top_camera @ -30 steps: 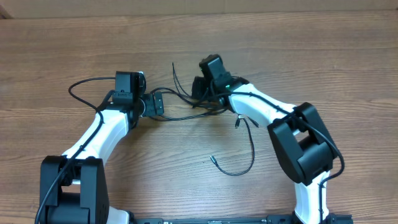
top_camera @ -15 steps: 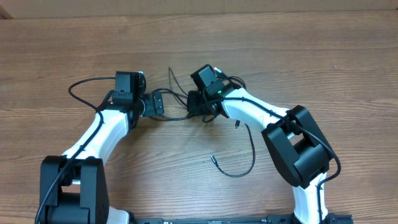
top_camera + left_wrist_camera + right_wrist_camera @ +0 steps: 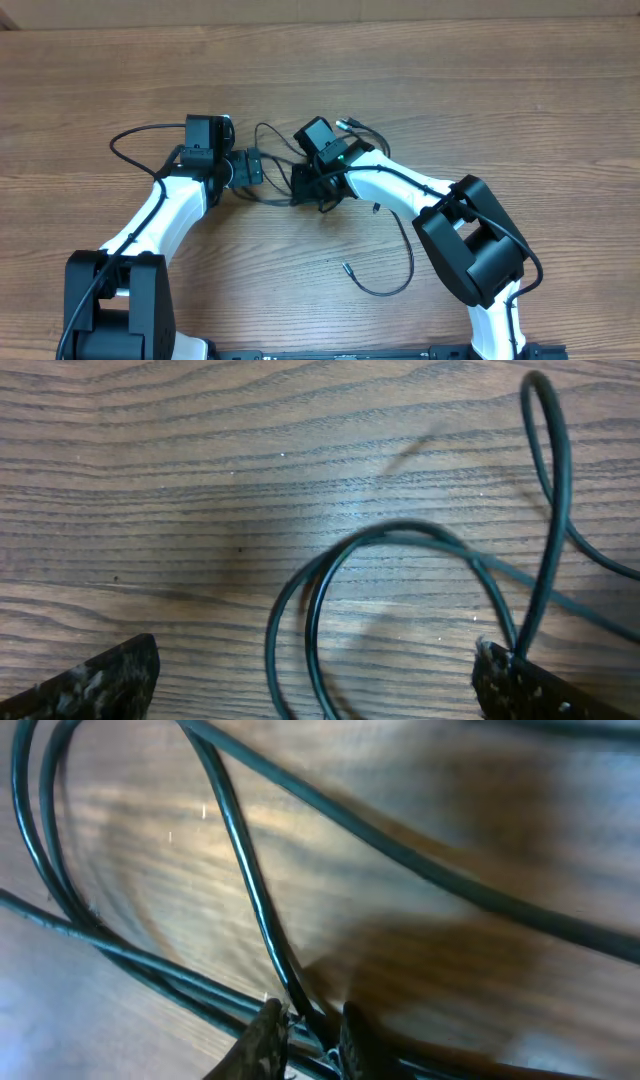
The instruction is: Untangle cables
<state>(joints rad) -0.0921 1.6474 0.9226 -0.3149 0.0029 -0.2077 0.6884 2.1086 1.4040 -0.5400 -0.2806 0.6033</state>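
Between the two claws, at the middle of the table [image 3: 500, 80]: the knot of the cables.
The cables [image 3: 400, 528] make a loop directly under the left gripper [image 3: 250, 167], whose jaws stand wide on both sides of it. The knot runs left to right toward the right gripper [image 3: 303, 186], just beside. That claw is narrow; one cord passes between its fingertips [image 3: 265, 1035] and seems not pinched. The right arm is nearer. I see no container.

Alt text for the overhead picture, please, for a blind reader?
Thin black cables lie tangled on a wooden table between the left gripper and right gripper. One loose cable curls beside the right arm.
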